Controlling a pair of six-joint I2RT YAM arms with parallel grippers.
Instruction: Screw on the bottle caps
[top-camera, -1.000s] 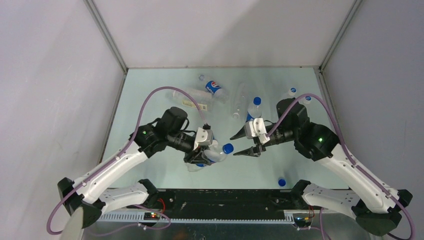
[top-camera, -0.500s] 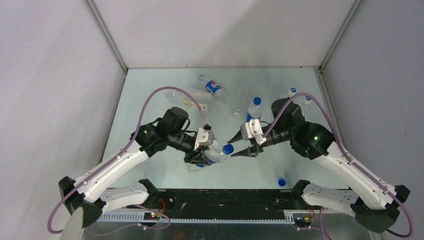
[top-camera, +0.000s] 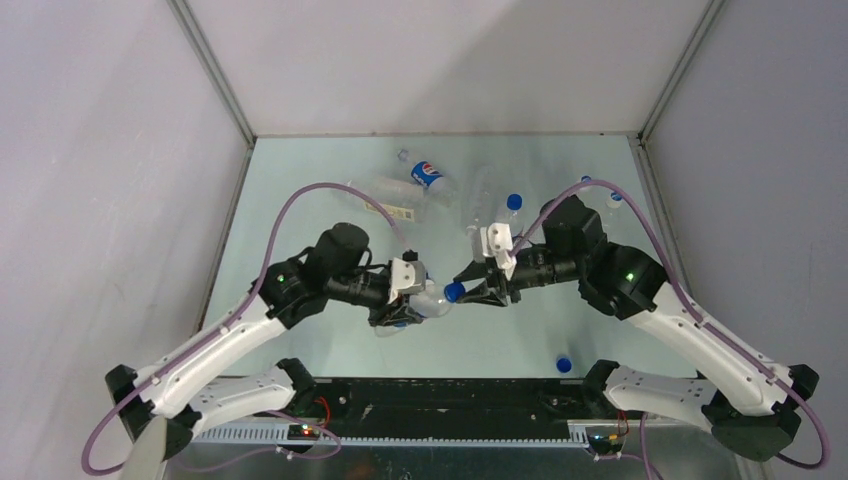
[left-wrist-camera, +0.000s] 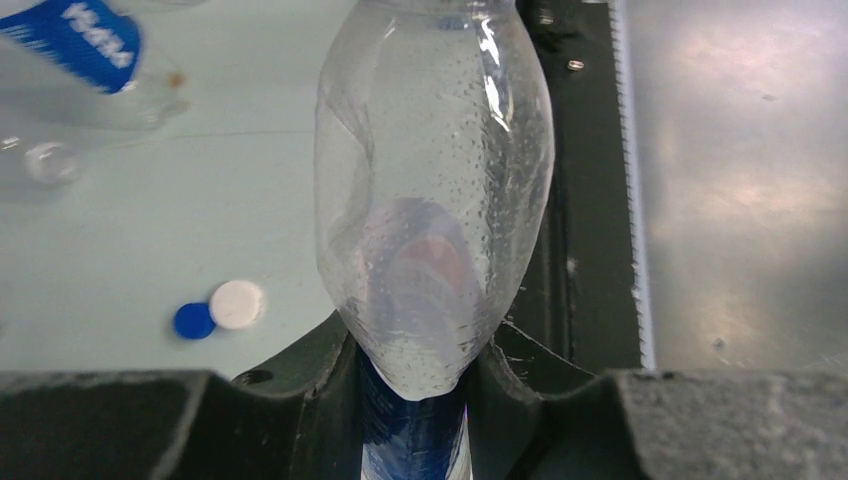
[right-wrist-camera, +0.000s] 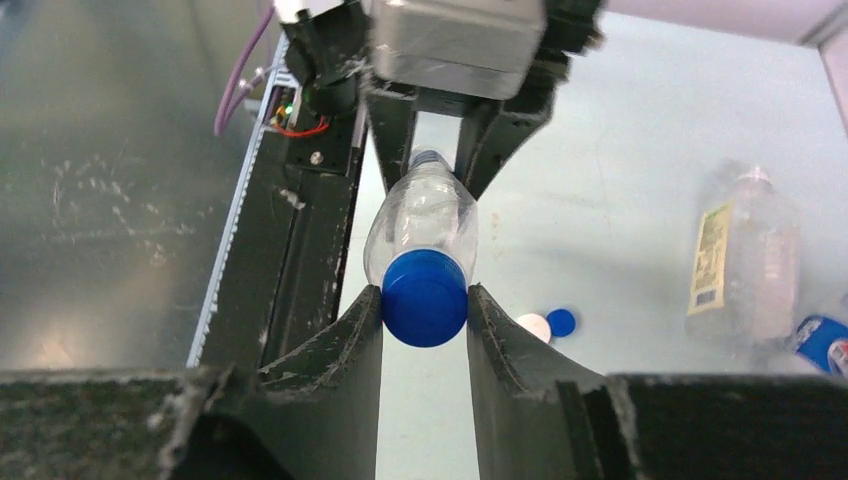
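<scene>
My left gripper (top-camera: 404, 308) is shut on a clear bottle (top-camera: 431, 300) with a blue label and holds it level above the table, neck pointing right. In the left wrist view the bottle (left-wrist-camera: 432, 190) sticks out from between the left gripper's (left-wrist-camera: 418, 365) fingers. A blue cap (top-camera: 452, 291) sits on the bottle's mouth. My right gripper (top-camera: 468, 290) is shut on this cap. In the right wrist view both fingers of the right gripper (right-wrist-camera: 424, 293) press the blue cap's (right-wrist-camera: 424, 298) sides, with the bottle (right-wrist-camera: 425, 215) behind it.
A loose white cap (right-wrist-camera: 534, 327) and a blue cap (right-wrist-camera: 562, 320) lie together on the table below the bottle. Another blue cap (top-camera: 563, 364) lies near the front edge. Several bottles lie at the back, among them a blue-labelled one (top-camera: 430, 177) and a pale-labelled one (top-camera: 386, 201).
My right gripper has moved left onto the blue cap and closed its fingers on it. The left arm with the bottle has shifted slightly.
</scene>
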